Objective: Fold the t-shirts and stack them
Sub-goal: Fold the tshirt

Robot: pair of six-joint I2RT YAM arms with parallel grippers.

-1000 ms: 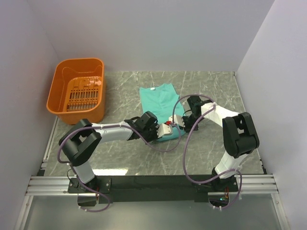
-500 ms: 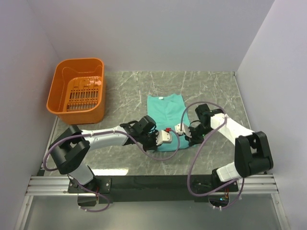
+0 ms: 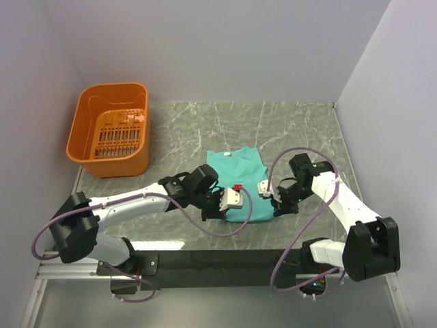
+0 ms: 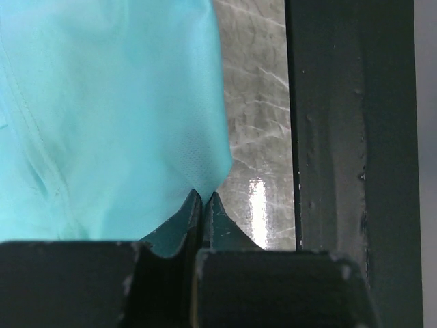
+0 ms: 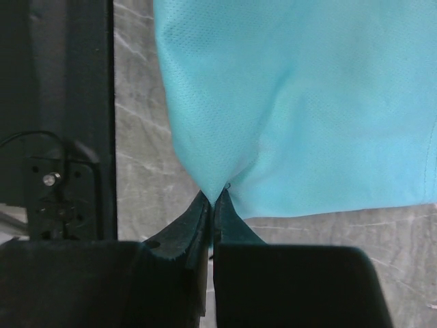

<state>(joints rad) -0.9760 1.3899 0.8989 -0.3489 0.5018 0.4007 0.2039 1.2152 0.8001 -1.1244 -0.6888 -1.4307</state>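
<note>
**Both claws shut on near edge of t-shirt**

Nearest the observer, the black mounting rail [image 3: 218, 260] runs along the near edge of the bench [image 3: 300, 130], a grey marbled surface. Both arms reach inward from it toward the middle.

The left claw [image 4: 203, 198] has its jaws pressed together, with a pinch of teal fabric caught at the tips. This is the near left corner of the t-shirt [image 3: 239, 171]. The right claw [image 5: 213, 195] is closed just as tightly and nips the near right corner in the same way. In both wrist views the cloth fans out from the pinch point and away from the tips.

The t-shirt lies on the bench at about mid-width, toward the near side, as a narrow oblong. Its neck and small white label [image 3: 226, 156] point to the far wall. Whether the gripped edge is raised off the bench cannot be told.

Further back at the left, well apart from the shirt, the orange basket [image 3: 109, 130] stands against the side wall.
</note>
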